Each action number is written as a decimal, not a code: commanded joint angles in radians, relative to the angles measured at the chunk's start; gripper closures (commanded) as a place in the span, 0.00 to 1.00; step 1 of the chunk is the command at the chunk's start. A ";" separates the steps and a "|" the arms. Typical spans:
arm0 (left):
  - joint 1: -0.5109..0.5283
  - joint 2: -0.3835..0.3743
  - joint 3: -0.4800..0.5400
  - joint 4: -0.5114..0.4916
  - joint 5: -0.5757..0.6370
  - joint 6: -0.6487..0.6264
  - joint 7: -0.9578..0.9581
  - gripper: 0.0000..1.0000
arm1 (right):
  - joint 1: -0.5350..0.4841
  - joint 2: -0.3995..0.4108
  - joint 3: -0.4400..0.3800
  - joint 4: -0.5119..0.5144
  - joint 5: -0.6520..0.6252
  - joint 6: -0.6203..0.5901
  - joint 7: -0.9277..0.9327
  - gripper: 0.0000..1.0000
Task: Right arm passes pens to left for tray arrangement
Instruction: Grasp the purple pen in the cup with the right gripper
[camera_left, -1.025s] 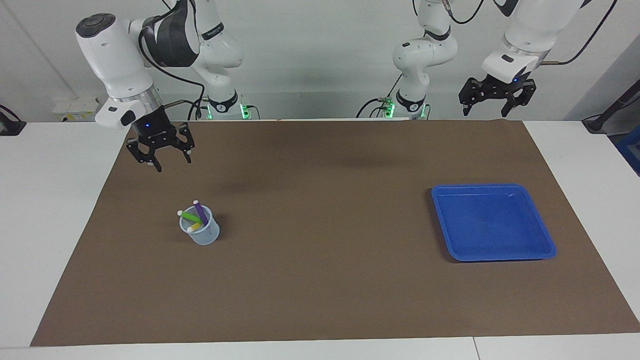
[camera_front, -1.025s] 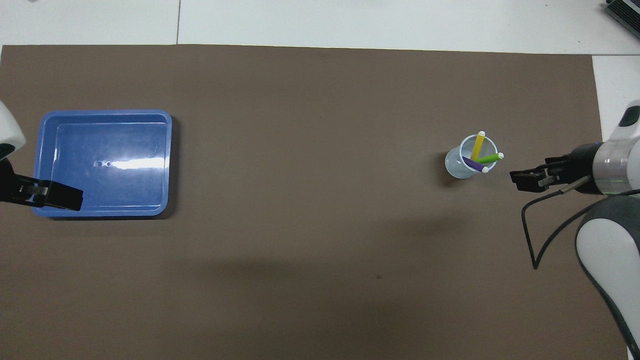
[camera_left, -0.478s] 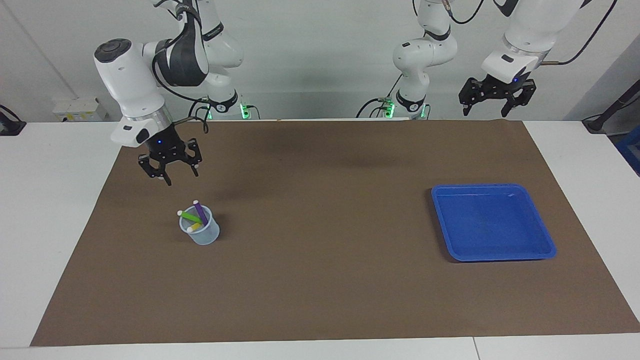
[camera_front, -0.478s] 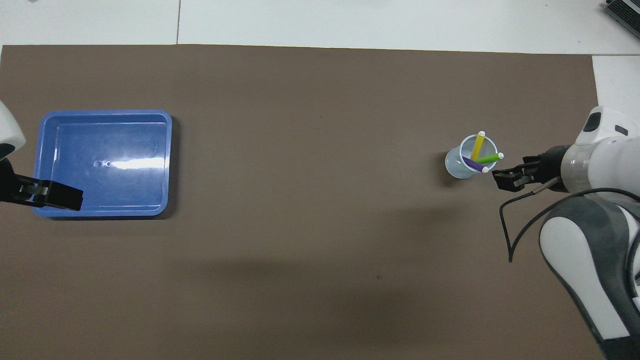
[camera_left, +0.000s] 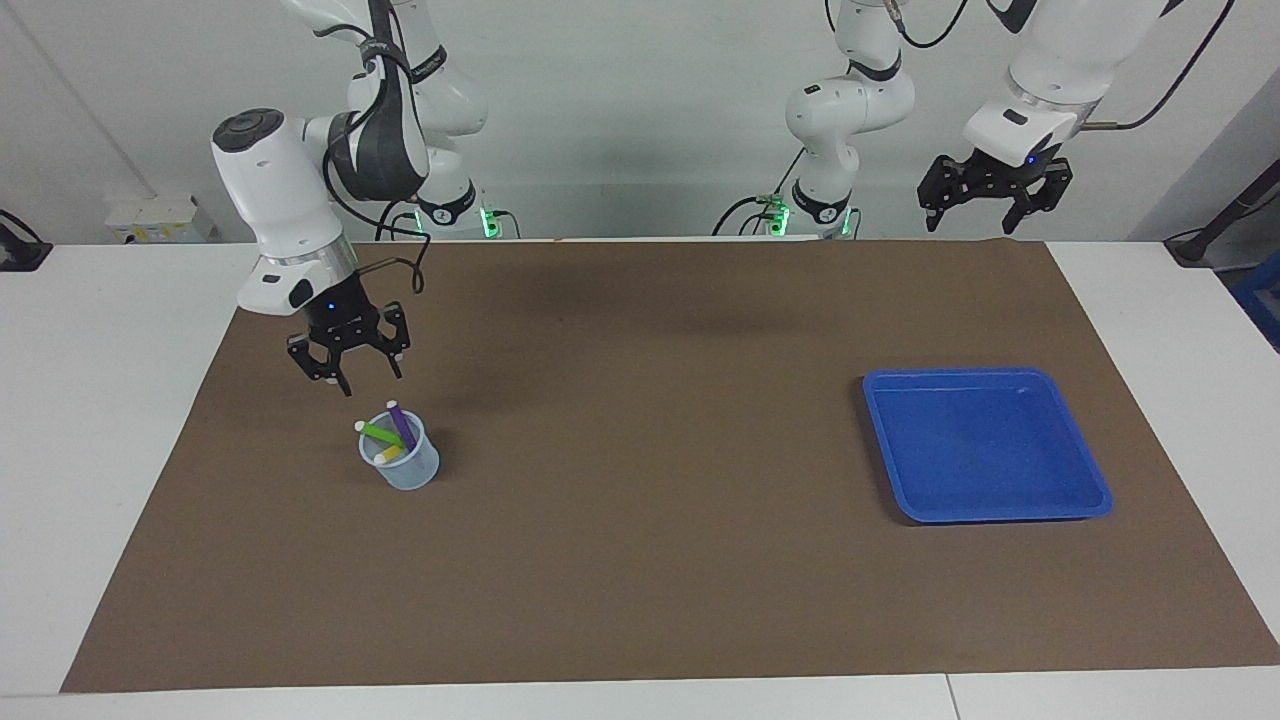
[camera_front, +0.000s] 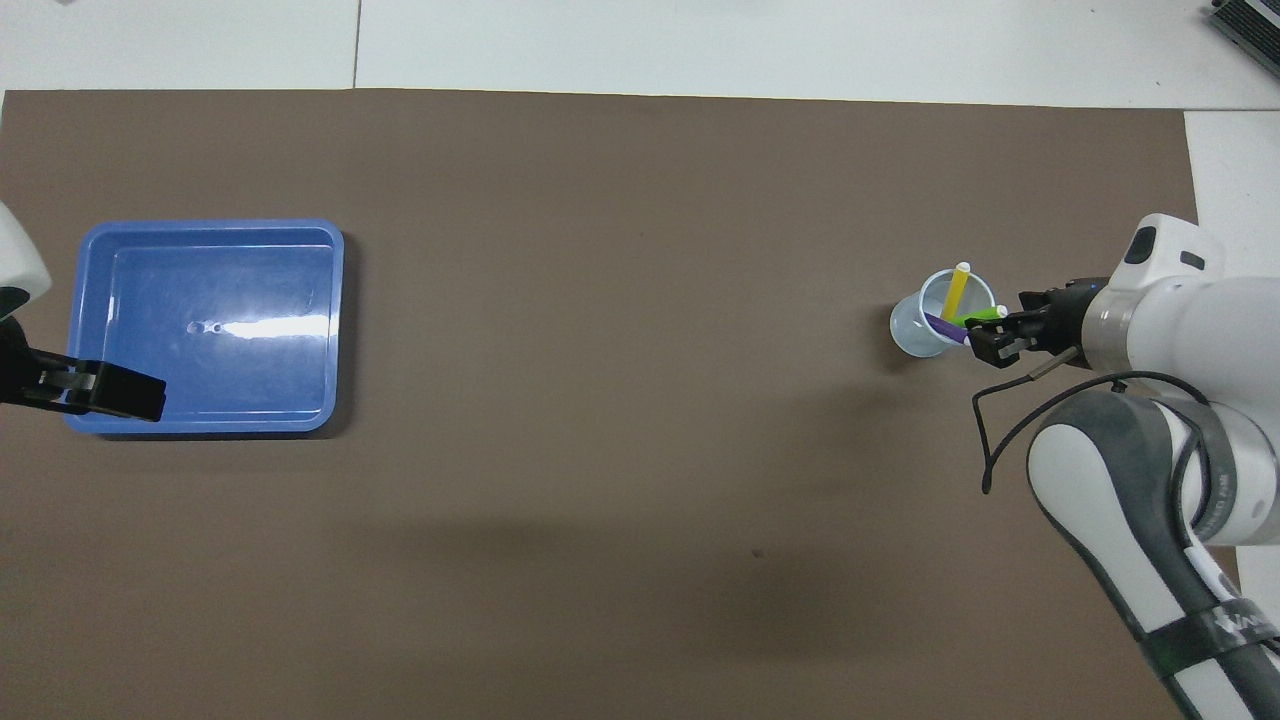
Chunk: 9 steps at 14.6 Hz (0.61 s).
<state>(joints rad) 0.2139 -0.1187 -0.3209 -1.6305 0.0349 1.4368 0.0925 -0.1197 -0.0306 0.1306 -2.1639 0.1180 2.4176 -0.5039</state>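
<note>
Since a second ago the right arm's black two-finger gripper (camera_left: 357, 377) has dropped toward the small translucent bluish cup (camera_left: 402, 467) and now hangs just above it, jaws spread wide and empty. Below those jaws, the purple, green and yellow marker pens (camera_left: 390, 434) stand tilted inside the cup. The left arm's black gripper (camera_left: 982, 207) waits raised with jaws open, the shallow bright blue plastic tray (camera_left: 1085, 473) below it on the brown mat (camera_left: 640, 560).

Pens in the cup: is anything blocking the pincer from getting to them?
Nothing visible. The right pincer hangs open just above the cup, and the pens poke out with only air between.
</note>
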 joint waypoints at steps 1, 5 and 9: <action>0.001 -0.024 0.005 -0.023 -0.010 -0.007 -0.002 0.00 | -0.006 0.011 0.001 -0.022 0.008 0.029 0.030 0.37; 0.002 -0.022 0.006 -0.023 -0.010 0.000 -0.002 0.00 | 0.027 0.024 0.001 -0.022 0.008 0.040 0.143 0.39; 0.004 -0.022 0.011 -0.023 -0.010 -0.006 -0.002 0.00 | 0.029 0.046 0.001 -0.037 0.009 0.092 0.145 0.42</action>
<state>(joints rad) 0.2147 -0.1187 -0.3167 -1.6305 0.0349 1.4368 0.0925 -0.0868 0.0026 0.1308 -2.1834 0.1180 2.4680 -0.3677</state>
